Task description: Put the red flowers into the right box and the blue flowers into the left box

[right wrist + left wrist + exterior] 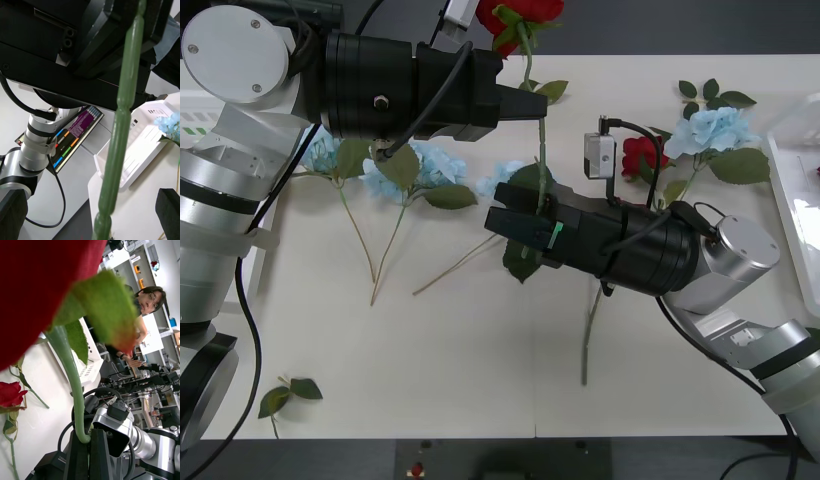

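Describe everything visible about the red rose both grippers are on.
The red rose has a compact red bloom at the table's far edge and a long, thin green plastic-looking stem running toward the robot, with a few leaves. The left gripper meets the stem just below the bloom; the right gripper meets it near its lower end.

arms: silver joints | wrists: black cylinders, black cables | pincer fingers: black

red flowers [642, 155] | blue flowers [418, 166] scattered | right box [792, 200] at edge
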Controlling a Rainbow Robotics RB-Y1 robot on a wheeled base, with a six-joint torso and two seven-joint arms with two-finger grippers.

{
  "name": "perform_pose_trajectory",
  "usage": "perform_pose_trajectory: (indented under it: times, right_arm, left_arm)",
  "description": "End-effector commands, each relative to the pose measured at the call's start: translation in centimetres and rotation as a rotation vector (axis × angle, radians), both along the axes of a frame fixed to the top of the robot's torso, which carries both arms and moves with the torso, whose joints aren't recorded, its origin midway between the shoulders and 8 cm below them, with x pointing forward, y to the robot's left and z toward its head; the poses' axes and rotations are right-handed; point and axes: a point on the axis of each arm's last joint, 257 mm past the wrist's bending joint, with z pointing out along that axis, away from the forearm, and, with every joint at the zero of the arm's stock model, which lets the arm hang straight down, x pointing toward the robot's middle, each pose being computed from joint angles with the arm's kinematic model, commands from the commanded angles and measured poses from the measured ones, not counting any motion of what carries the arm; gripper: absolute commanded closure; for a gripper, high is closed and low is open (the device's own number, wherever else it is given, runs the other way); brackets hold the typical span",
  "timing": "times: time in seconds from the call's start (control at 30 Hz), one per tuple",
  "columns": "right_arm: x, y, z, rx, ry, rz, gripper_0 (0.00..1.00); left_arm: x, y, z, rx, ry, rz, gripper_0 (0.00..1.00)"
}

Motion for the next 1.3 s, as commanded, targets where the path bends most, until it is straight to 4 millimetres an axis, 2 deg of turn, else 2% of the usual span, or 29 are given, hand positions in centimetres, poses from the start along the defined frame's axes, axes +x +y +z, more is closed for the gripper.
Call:
perform_pose_trajectory:
  times: [0.03,0.1,0.17,0.23,0.33,0.83,0.9,0.93,1.3]
  right_arm:
    - [0.52,0.18,1.71,0.025,-0.034,-0.016,0.24]
    - [0.62,0.23,1.73,0.029,-0.025,-0.019,0.49]
    - [0.71,0.2,1.79,0.029,-0.023,-0.02,0.62]
    - [0.83,0.19,1.85,0.03,-0.018,-0.022,0.82]
    - [0.87,0.18,1.85,0.032,-0.01,-0.022,0.98]
    - [1.23,0.39,2.31,0.048,0.014,-0.025,1.0]
    - [1.24,0.41,2.37,0.048,0.014,-0.024,1.0]
    - [1.28,0.4,2.37,0.048,0.014,-0.025,1.0]
    - [1.39,0.41,2.33,0.048,0.017,-0.03,1.0]
  left_arm:
    - [-0.11,-0.39,2.19,-0.013,-0.071,-0.013,1.0]
    - [-0.11,-0.39,2.19,-0.013,-0.071,-0.013,1.0]
    - [-0.11,-0.39,2.19,-0.013,-0.071,-0.013,1.0]
    - [-0.11,-0.39,2.19,-0.013,-0.071,-0.013,1.0]
    - [-0.11,-0.39,2.19,-0.013,-0.071,-0.013,1.0]
    - [-0.11,-0.39,2.19,-0.013,-0.071,-0.013,0.99]
    - [-0.11,-0.39,2.19,-0.013,-0.071,-0.013,0.37]
    - [-0.11,-0.39,2.19,-0.013,-0.071,-0.013,0.0]
    - [-0.11,-0.39,2.19,-0.013,-0.071,-0.013,0.0]
